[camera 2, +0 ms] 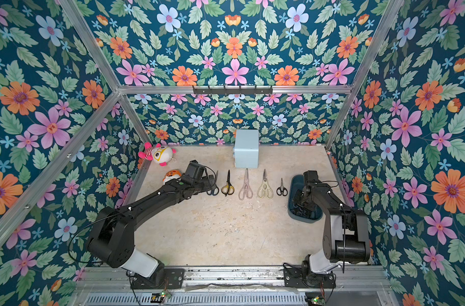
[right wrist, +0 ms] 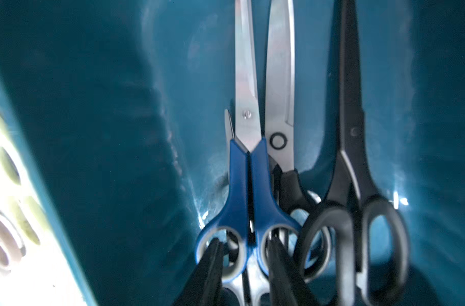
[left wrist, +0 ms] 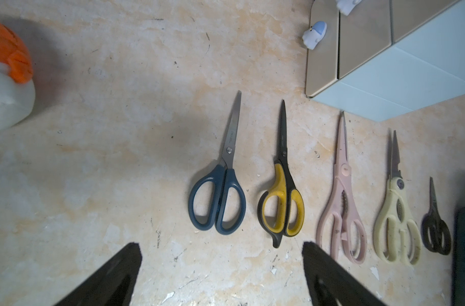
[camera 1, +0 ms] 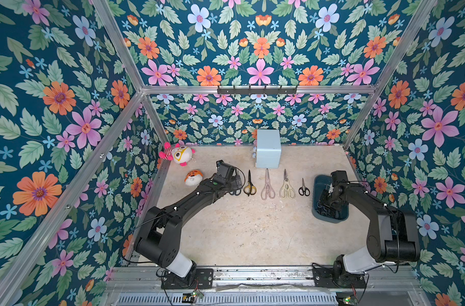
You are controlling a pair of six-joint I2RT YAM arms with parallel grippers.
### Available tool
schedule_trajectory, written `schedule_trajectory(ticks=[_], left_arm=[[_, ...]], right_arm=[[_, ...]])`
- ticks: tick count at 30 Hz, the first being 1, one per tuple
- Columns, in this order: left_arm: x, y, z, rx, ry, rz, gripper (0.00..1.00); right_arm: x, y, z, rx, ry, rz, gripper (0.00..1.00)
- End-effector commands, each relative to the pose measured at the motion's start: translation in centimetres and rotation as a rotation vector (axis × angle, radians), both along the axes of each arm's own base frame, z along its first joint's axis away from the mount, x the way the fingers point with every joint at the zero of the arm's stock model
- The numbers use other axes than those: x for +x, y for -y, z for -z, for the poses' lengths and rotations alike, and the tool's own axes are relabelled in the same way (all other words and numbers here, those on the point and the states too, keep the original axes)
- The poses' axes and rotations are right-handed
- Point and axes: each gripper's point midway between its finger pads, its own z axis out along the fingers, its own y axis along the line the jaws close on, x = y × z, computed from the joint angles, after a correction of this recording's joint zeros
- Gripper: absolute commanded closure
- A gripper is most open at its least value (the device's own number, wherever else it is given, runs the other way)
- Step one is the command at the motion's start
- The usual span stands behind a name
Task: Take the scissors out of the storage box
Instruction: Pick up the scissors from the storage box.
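Note:
Several scissors lie in a row on the table: dark blue [left wrist: 220, 196], yellow-and-black [left wrist: 283, 201], pink [left wrist: 342, 206], cream [left wrist: 396, 212] and small black [left wrist: 435, 227]. My left gripper [left wrist: 220, 246] hangs open just short of the dark blue pair's handles, holding nothing. The teal storage box [camera 1: 316, 190] stands at the right. My right gripper [right wrist: 244, 239] reaches down into it. One finger sits in each loop of a bright blue pair [right wrist: 248, 185], with the jaws apart around the middle of the handles. An all-black pair [right wrist: 353, 159] and a silver-bladed pair [right wrist: 280, 119] lie beside it.
A pale blue cube box [camera 1: 268, 148] stands at the back, just beyond the row of scissors. Two plush toys [camera 1: 177, 153] [camera 1: 193, 177] lie at the back left near my left arm. Flowered walls close in the table on three sides.

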Motion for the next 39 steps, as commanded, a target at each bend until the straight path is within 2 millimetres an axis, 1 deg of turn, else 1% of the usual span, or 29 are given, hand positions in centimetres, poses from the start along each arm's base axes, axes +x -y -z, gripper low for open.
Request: schedule_trajectory(ticks=[1, 8, 13, 17, 22, 26, 29, 31, 39], left_arm=[[-0.1, -0.3, -0.2, 0.013, 0.004, 0.007, 0.01], [-0.3, -0.6, -0.1, 0.007, 0.001, -0.002, 0.01], [-0.2, -0.6, 0.0, 0.003, -0.001, -0.005, 0.01], [-0.2, -0.7, -0.1, 0.0, -0.003, -0.007, 0.01], [-0.4, -0.9, -0.1, 0.001, -0.002, -0.012, 0.01], [-0.4, -1.1, -0.2, -0.001, -0.001, -0.016, 0.01], [-0.5, -1.2, -0.1, -0.002, -0.002, -0.018, 0.01], [-0.6, -1.2, 0.0, -0.003, -0.004, -0.02, 0.01], [-0.3, -1.4, 0.4, -0.018, -0.012, -0.026, 0.01]], right_arm=[[0.0, -0.1, 0.2, 0.005, -0.001, 0.003, 0.67], [-1.2, 0.1, 1.9, -0.006, -0.051, 0.005, 0.68], [-1.4, 0.0, 2.8, -0.001, -0.051, 0.005, 0.68], [-1.1, -0.2, 3.0, 0.011, -0.033, 0.007, 0.73], [-0.7, -0.3, 2.9, 0.02, -0.015, 0.009, 0.76], [-0.6, -0.5, 3.2, 0.028, -0.019, 0.008, 0.85], [-0.5, -0.4, 2.7, 0.026, -0.009, 0.007, 0.93], [-0.4, -0.4, 2.2, 0.024, 0.001, 0.005, 1.0], [0.3, -0.3, -0.8, 0.016, 0.042, -0.003, 1.0]])
